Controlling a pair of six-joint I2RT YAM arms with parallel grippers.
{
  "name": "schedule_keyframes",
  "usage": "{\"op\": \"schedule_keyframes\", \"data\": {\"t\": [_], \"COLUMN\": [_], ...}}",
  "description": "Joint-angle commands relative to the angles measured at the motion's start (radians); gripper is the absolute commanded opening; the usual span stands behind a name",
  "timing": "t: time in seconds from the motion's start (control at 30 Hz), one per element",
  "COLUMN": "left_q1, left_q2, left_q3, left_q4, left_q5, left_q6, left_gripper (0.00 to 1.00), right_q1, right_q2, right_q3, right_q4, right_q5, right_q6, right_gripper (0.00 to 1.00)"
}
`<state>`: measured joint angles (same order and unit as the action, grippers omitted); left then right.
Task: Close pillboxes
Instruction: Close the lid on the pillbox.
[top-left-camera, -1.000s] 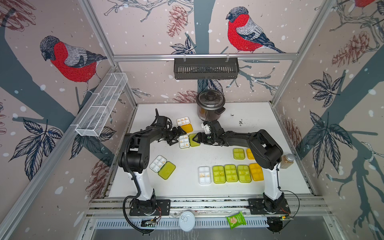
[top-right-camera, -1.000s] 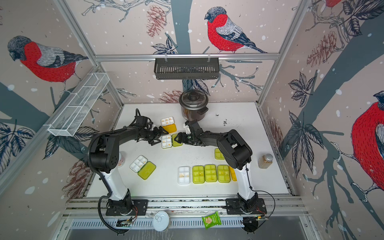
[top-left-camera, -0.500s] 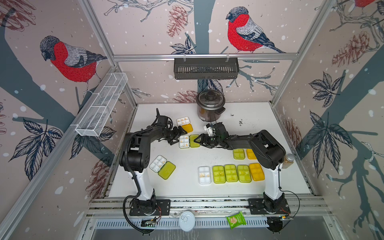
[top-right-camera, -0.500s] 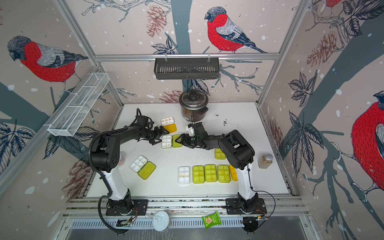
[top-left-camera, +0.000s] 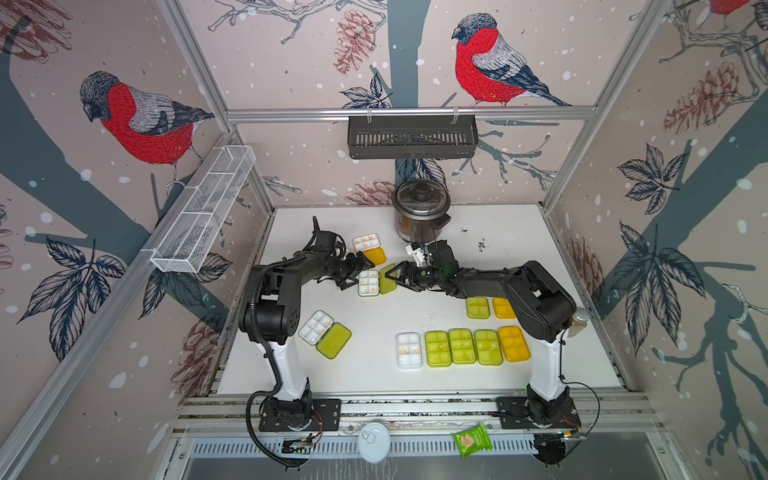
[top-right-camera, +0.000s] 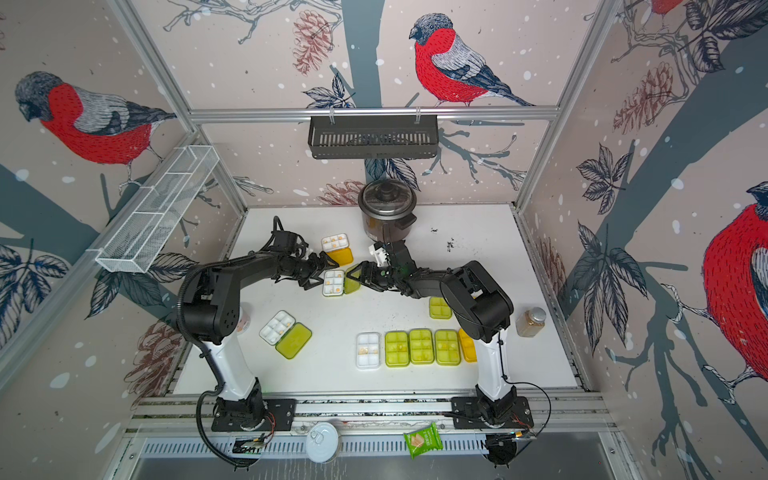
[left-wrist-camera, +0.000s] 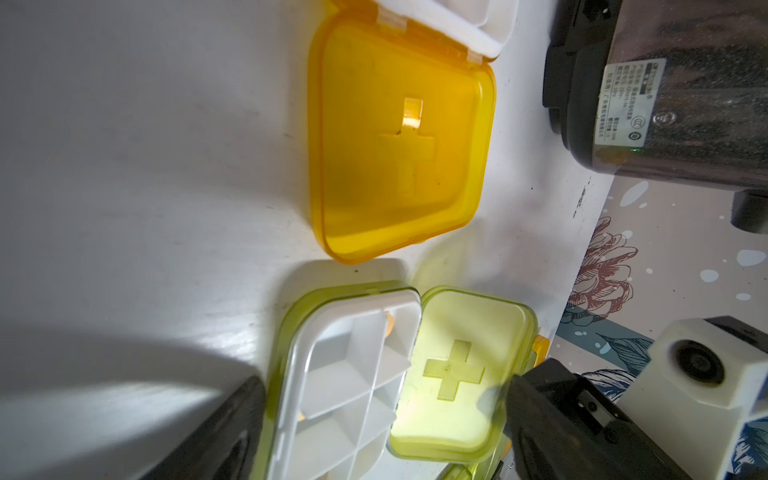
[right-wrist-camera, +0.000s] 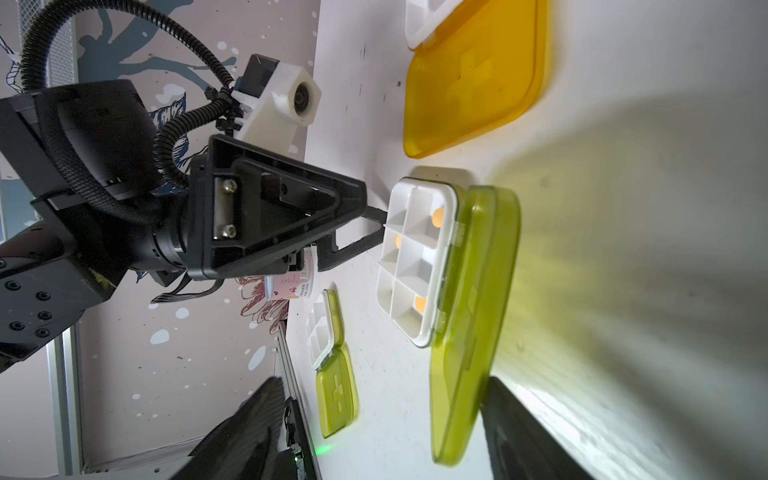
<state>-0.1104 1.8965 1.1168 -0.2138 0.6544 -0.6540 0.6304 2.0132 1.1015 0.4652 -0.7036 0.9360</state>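
The white desk carries all the pillboxes. Seven lie closed toward its front-right corner: a row of five near the front edge and two just behind them. Three are open: one near the left edge, one toward the back edge near the cooker, and the working pillbox mid-desk, between the two grippers.

The left gripper has its jaws wide and holds nothing. One fingertip rests against the tray side opposite the hinge, acting as a stop.

The right gripper has its jaws partly apart and holds nothing. One finger bears on the outer face of the green lid. The lid is tilted up on its hinge, not yet down on the white tray.

Handling, as judged: the case is light, stiff, smooth plastic and will likely slide unless braced. Do not pinch it. Push the lid near its free edge, away from the hinge tabs, then press flat to latch. Jolts may spill the orange pills.
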Motion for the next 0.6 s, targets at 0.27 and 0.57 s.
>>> {"op": "schedule_keyframes", "data": {"t": [0.27, 0.57], "left_q1": [-0.028, 0.065], "left_q2": [-0.010, -0.131], "left_q3": [-0.025, -0.107], "left_q4": [0.000, 0.098], "left_q5": [0.005, -0.019], "left_q6": [-0.013, -0.104], "left_gripper": [0.90, 0.90], "right_q1": [0.020, 0.032], "right_q2": [0.004, 0.021], "right_q3": [0.062, 0.107], "right_q4": [-0.048, -0.088], "right_q5": [0.048, 0.067], "right_q6": [-0.042, -0.057], "right_gripper": [0.76, 0.76]}}
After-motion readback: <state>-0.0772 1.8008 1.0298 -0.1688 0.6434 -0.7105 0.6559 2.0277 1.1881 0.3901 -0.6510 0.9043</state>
